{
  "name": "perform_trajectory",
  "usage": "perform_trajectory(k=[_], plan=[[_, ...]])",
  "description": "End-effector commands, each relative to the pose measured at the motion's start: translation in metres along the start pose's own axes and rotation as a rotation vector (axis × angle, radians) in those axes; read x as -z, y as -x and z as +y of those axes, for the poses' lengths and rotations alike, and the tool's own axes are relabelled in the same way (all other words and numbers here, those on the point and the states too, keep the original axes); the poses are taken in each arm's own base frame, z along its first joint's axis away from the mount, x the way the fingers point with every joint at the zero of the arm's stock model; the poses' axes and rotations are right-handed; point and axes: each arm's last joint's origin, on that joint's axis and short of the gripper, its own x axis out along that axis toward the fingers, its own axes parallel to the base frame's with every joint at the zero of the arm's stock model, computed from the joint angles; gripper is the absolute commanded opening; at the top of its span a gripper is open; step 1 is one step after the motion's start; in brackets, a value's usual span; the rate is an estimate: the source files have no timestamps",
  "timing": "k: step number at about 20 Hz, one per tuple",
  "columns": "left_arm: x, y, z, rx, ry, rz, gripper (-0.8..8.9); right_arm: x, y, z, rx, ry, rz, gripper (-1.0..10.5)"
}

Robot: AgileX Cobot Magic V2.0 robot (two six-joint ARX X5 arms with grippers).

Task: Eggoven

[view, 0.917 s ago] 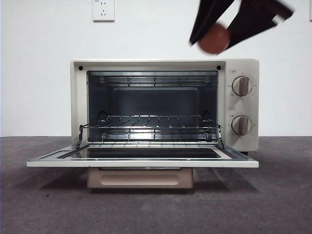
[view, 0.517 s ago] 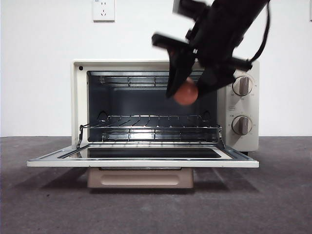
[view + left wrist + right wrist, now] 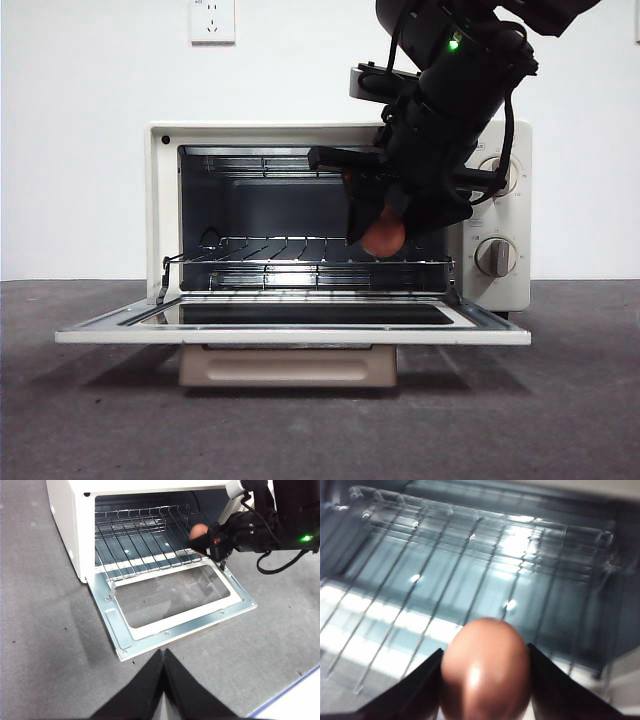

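Observation:
The cream toaster oven point(image 3: 160, 200) stands with its door point(image 3: 290, 335) folded down flat and its wire rack point(image 3: 310, 250) showing inside. My right gripper point(image 3: 385, 235) is shut on the reddish-brown egg point(image 3: 383, 238) and holds it at the right side of the oven mouth, just above the rack. In the right wrist view the egg point(image 3: 485, 667) sits between the two jaws with the rack point(image 3: 445, 570) beyond it. In the left wrist view the egg point(image 3: 199, 531) and the oven point(image 3: 62, 520) show from afar. My left gripper point(image 3: 163, 652) is shut and empty, well back from the open door point(image 3: 115, 625).
The oven's two knobs point(image 3: 496, 256) are on its right panel, partly behind my right arm. A wall socket point(image 3: 212, 20) is on the white wall behind. The table point(image 3: 100, 420) is dark grey.
My right gripper has carried the egg down and left from above the oven's top into the oven mouth, close above the rack. The left gripper shows no earlier frame.

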Motion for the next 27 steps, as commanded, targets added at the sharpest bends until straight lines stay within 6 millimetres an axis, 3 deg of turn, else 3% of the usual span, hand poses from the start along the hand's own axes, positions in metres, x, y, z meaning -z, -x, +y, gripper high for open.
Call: perform_trajectory(k=[1, 5, 10, 20, 27], plan=[[-0.003, 0.001, -0.001, 0.004, -0.002, -0.016, 0.06, 0.004, -0.008, 0.002, 0.009, -0.001, 0.021, 0.0], [-0.003, 0.001, -0.001, 0.005, -0.002, -0.017, 0.06, 0.005, -0.008, 0.002, 0.040, 0.002, 0.021, 0.1], [-0.004, 0.001, -0.001, 0.005, -0.003, -0.023, 0.06, 0.007, -0.008, 0.001, 0.042, 0.007, 0.044, 2.8], [-0.004, 0.001, -0.001, 0.005, -0.003, -0.022, 0.06, 0.000, 0.001, 0.004, 0.028, 0.000, 0.021, 3.4], [-0.004, 0.000, -0.001, 0.005, -0.004, -0.022, 0.06, -0.015, 0.034, 0.003, 0.013, -0.019, -0.016, 3.5]])
